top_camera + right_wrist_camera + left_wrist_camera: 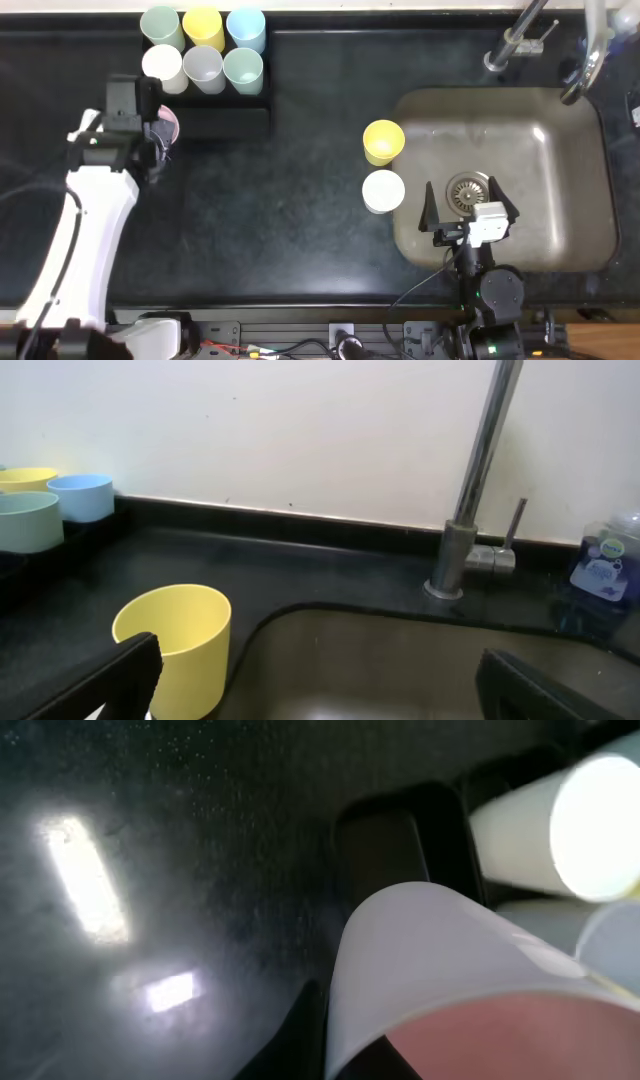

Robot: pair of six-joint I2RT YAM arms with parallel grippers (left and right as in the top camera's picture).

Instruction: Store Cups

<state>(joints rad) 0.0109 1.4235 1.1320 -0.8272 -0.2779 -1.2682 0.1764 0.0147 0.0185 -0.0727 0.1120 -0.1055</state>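
My left gripper [152, 128] is shut on a pink cup [168, 124] [450, 980], held tilted at the front edge of the black cup tray [235, 122]. Just beyond the cup lies an empty tray slot [385, 850]. The tray holds several cups: green [162, 24], yellow [203, 26] and blue [246, 27] at the back, white [163, 64] [550, 830], pale grey [204, 64] and green [243, 68] in front. On the counter beside the sink stand a yellow cup [383, 141] [175, 645] and a white cup [383, 190]. My right gripper [468, 200] [330, 675] hangs open over the sink, holding nothing.
The steel sink [560, 150] fills the right side, with a faucet [520, 40] [480, 490] at its back and a soap bottle [605, 570] at the far right. Dark countertop [300, 210] stretches between tray and sink. A white wall stands behind.
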